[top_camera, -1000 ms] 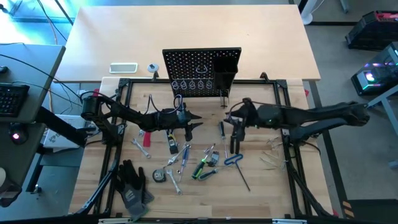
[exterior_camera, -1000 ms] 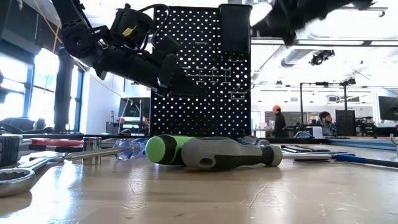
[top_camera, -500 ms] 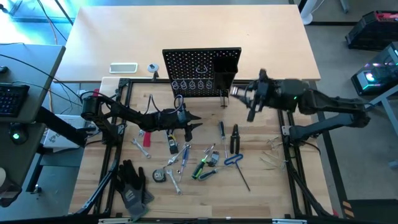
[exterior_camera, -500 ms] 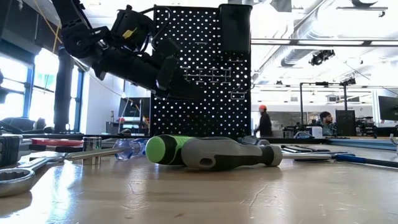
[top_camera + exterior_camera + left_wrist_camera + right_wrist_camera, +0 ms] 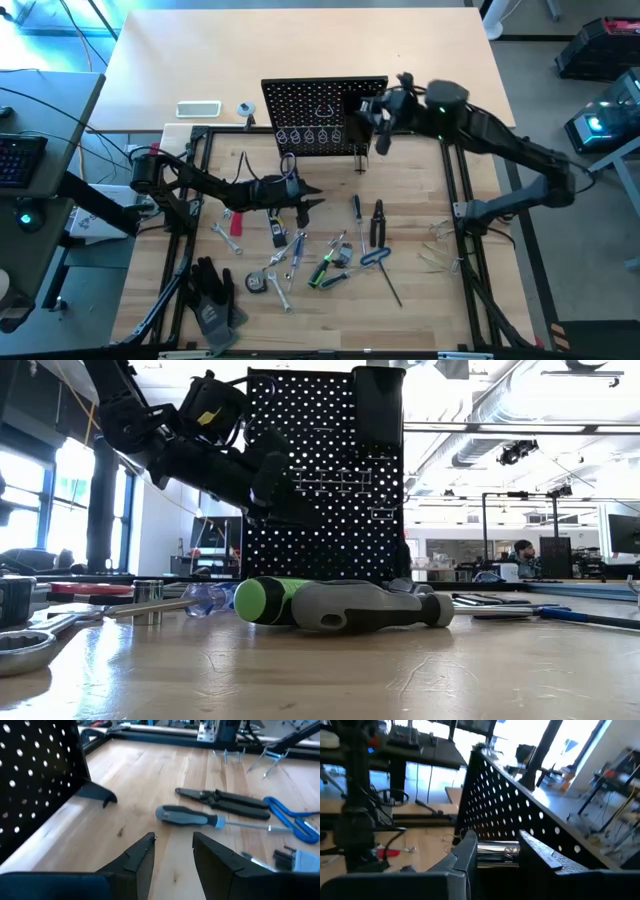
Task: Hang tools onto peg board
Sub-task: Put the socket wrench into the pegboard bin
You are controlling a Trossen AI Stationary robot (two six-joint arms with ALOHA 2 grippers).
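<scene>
A black perforated metal peg board (image 5: 322, 115) stands upright on the wooden desk. Screwdrivers, black pliers (image 5: 377, 222), a blue-handled hex key (image 5: 375, 256) and wrenches lie scattered flat before it.

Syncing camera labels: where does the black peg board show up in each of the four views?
High view: peg board stands upper centre, right gripper at its box bin.
Low view: fills the centre background, behind the green-handled screwdriver.
Left wrist view: one corner at the left edge.
Right wrist view: slants across the centre, beyond a silver tool between the fingers.
Shared landmark: the white-dotted hole grid.
</scene>
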